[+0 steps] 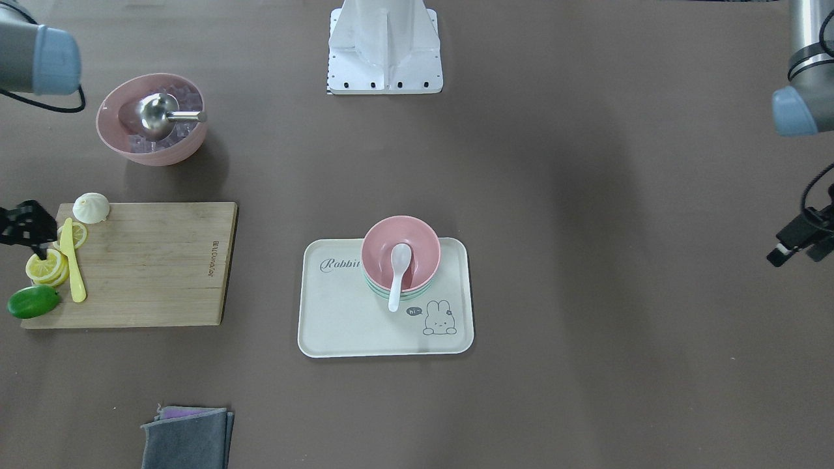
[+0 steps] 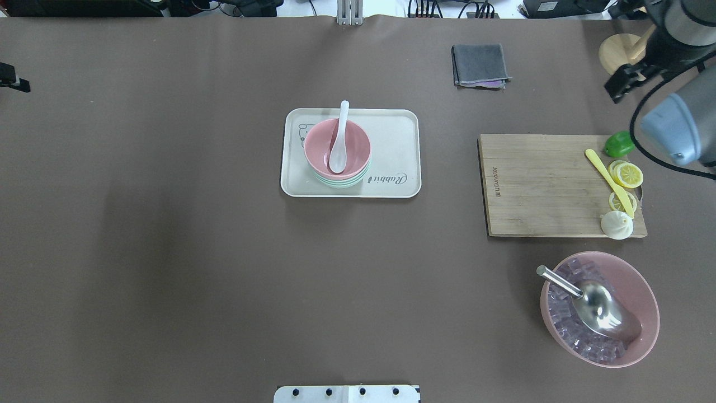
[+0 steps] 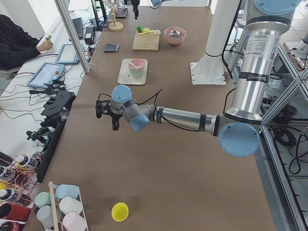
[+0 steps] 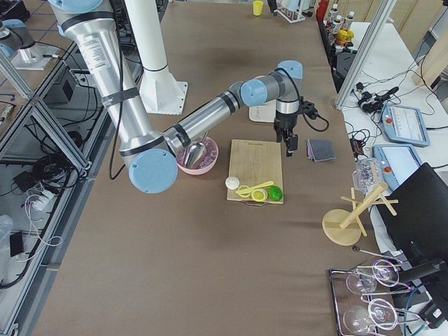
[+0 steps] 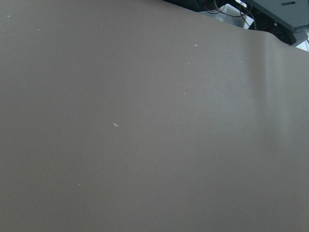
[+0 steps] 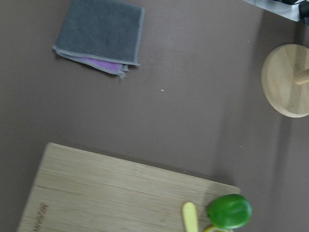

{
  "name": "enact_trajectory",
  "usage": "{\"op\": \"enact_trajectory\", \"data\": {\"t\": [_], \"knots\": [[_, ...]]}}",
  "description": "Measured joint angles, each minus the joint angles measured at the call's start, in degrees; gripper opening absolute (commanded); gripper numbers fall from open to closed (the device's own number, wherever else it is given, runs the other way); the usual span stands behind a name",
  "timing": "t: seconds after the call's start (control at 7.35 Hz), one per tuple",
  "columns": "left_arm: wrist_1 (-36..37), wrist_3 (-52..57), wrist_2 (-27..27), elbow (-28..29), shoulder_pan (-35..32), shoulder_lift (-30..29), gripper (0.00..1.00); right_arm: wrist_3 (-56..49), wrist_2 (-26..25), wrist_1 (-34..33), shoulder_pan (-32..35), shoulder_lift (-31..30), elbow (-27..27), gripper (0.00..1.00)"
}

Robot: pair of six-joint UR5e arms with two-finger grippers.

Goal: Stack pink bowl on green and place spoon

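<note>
The pink bowl [image 1: 417, 244] sits nested on the green bowl [image 1: 378, 290], whose rim shows just beneath it, on the cream rabbit tray [image 1: 339, 319] at mid-table. The white spoon [image 1: 397, 273] lies in the pink bowl with its handle over the rim. My left gripper [image 1: 796, 251] hovers over open table, empty, its fingers apart. My right gripper [image 1: 29, 234] hangs over the edge of the cutting board by the lemon slices, empty and open. Neither wrist view shows fingers.
A wooden cutting board [image 1: 150, 260] holds lemon slices, a yellow knife, a lime [image 1: 32, 301] and a white bun. A large pink bowl of ice with a metal scoop [image 1: 151, 118] stands behind it. A folded grey cloth [image 1: 186, 440] and a wooden stand [image 2: 618, 51] lie nearby.
</note>
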Motion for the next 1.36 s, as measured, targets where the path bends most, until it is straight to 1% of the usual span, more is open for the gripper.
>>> {"op": "enact_trajectory", "data": {"t": [0.14,0.27,0.41,0.54,0.68,0.95,1.09,1.22,1.36], "knots": [[2.87,9.52,-3.56,1.75,-3.57,0.64,0.98,-5.02,3.74,0.14,2.84,-3.02,-2.30,1.00],[7.51,18.23,-6.25,2.52,-6.78,1.26,0.98,-8.90,7.54,1.06,5.25,-5.73,-5.61,1.00],[12.72,24.69,-7.44,2.51,-9.30,1.61,0.98,-11.15,10.68,3.06,7.40,-8.21,-8.16,1.00],[18.40,29.62,-7.53,1.78,-10.81,1.72,0.98,-12.10,13.72,5.28,9.43,-10.99,-8.56,1.00],[24.49,33.40,-5.59,-0.36,-11.38,1.73,0.98,-12.40,16.02,6.99,11.00,-13.72,-7.36,1.00],[40.27,38.65,2.08,-9.64,-11.51,1.73,0.98,-12.36,17.42,8.25,12.25,-16.37,-5.03,1.00],[45.54,41.64,3.99,-13.43,-11.58,3.14,0.98,-12.32,17.57,8.36,12.52,-16.80,-4.73,1.00],[45.87,43.18,4.22,-14.17,-11.61,5.31,0.98,-12.25,17.64,8.37,12.80,-17.21,-4.75,1.00],[42.93,43.78,4.09,-12.32,-11.64,6.65,0.98,-12.17,17.71,8.37,13.32,-18.02,-4.78,1.00]]}}
